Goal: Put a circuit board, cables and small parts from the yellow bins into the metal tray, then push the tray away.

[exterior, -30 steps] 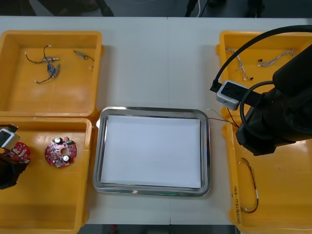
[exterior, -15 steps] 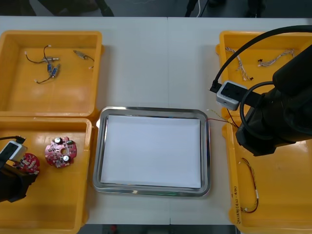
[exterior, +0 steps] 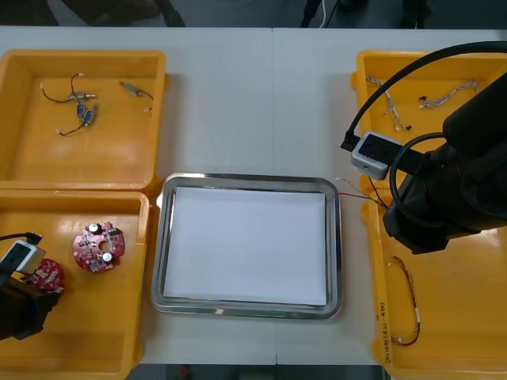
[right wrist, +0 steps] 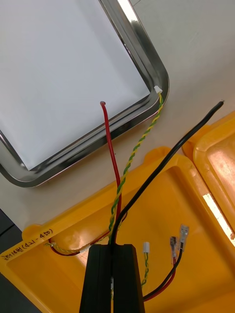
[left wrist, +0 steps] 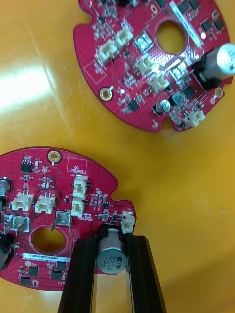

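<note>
The red circuit board (exterior: pixel 46 273) sits in the lower-left yellow bin (exterior: pixel 87 328), half hidden beneath the left arm; the left jaws are closed on its capacitor (left wrist: pixel 111 254). At centre right, the right jaws, masked by their arm, pinch cables (right wrist: pixel 111 151) reaching the rim of the metal tray (exterior: pixel 158 261).

The light table (exterior: pixel 222 103) spreads to every side, a thin seam (exterior: pixel 272 103) running from the middle toward twelve o'clock. Past its far edge, at twelve o'clock, lies a strip of dark floor (exterior: pixel 238 12).
</note>
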You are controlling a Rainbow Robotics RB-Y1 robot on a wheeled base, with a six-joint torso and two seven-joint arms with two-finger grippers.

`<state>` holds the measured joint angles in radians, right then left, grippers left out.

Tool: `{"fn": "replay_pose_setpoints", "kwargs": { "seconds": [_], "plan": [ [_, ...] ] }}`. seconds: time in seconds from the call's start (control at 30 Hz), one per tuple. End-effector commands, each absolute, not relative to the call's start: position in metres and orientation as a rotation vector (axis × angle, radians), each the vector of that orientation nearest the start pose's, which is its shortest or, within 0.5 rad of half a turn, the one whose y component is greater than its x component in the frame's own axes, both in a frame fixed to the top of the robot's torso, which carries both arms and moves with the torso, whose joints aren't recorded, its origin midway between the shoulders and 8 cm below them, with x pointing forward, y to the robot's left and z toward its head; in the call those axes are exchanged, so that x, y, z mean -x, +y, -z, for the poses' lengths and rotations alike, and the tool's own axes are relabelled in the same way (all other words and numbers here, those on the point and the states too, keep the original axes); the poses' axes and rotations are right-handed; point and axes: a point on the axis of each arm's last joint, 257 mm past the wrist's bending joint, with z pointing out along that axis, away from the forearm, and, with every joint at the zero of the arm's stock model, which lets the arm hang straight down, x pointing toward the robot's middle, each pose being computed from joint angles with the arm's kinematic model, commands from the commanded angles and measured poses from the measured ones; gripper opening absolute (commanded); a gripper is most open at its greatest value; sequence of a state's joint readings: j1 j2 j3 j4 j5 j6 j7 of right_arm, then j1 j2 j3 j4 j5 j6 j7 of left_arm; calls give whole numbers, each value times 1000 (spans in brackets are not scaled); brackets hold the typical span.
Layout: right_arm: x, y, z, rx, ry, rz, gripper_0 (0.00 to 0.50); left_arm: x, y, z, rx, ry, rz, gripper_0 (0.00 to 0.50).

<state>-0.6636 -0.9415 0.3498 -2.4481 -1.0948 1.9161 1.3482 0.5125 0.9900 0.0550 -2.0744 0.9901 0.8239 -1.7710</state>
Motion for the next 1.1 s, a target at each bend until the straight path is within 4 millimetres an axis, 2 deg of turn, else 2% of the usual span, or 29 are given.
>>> {"fn": "replay_pose_setpoints", "kwargs": {
  "seconds": [0.03, 0.13, 0.17, 0.2, 0.23, 0.27, 0.6, 1.1],
  "plan": [
    [-346, -180, 121, 1294, 2376, 195, 0, -302, 369, 334, -570, 2481, 74, 0],
    [-345, -179, 121, 1298, 2373, 194, 0, -302, 369, 334, -570, 2481, 74, 0],
    [-345, -179, 121, 1298, 2373, 194, 0, -302, 369, 334, -569, 2482, 74, 22],
    [-345, -179, 121, 1298, 2373, 194, 0, -302, 368, 334, -569, 2481, 76, 68],
    [-345, -180, 121, 1298, 2375, 192, 0, -302, 368, 334, -565, 2482, 77, 270],
    [-344, -179, 122, 1301, 2374, 193, 0, -302, 369, 333, -563, 2482, 77, 500],
    [-344, -179, 121, 1300, 2374, 191, 0, -308, 373, 321, -536, 2497, 90, 500],
    [-343, -178, 121, 1304, 2373, 189, 0, -322, 387, 261, -540, 2527, 45, 500]
  ]
}}
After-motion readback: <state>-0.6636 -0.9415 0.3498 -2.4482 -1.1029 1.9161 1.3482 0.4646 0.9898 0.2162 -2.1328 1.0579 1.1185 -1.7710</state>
